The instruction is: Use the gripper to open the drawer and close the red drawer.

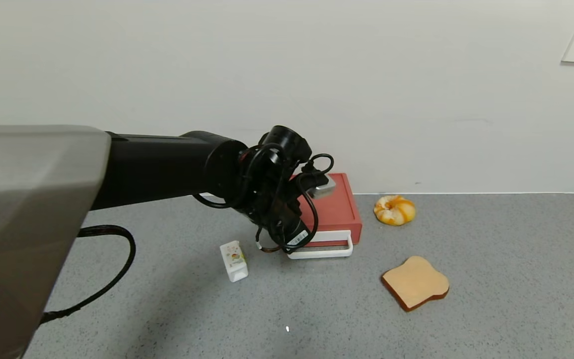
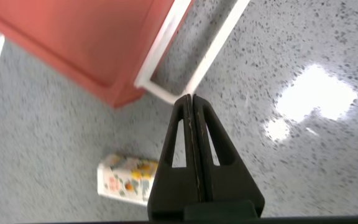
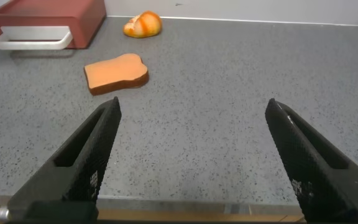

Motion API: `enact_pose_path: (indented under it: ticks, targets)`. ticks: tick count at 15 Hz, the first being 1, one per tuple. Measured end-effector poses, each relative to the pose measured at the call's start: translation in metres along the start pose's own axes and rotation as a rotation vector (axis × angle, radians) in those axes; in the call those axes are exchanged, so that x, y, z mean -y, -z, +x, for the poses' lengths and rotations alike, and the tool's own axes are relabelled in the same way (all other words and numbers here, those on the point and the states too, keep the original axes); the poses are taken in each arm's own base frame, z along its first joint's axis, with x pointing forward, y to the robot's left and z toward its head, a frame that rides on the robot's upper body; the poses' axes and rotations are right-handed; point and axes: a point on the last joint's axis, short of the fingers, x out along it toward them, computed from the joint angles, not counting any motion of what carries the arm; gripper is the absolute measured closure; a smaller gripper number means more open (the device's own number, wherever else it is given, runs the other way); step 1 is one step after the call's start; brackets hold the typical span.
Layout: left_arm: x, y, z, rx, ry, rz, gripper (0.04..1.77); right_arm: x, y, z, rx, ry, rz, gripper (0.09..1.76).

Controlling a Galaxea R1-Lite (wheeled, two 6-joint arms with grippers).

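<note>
Just beyond the tips of the left gripper, pressed fully together and holding nothing, white loop handle of the red drawer; right gripper parked agape.
</note>
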Motion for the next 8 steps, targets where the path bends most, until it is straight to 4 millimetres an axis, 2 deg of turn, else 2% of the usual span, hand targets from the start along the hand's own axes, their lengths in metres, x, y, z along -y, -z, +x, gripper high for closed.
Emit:
enact_pose_path:
  ticks: [8]
  targets:
    - [0.001,0.037,-0.048,-0.028,-0.019,-0.354,1.70,0.000,0.000,0.000,0.000,0.000,0.000,0.14]
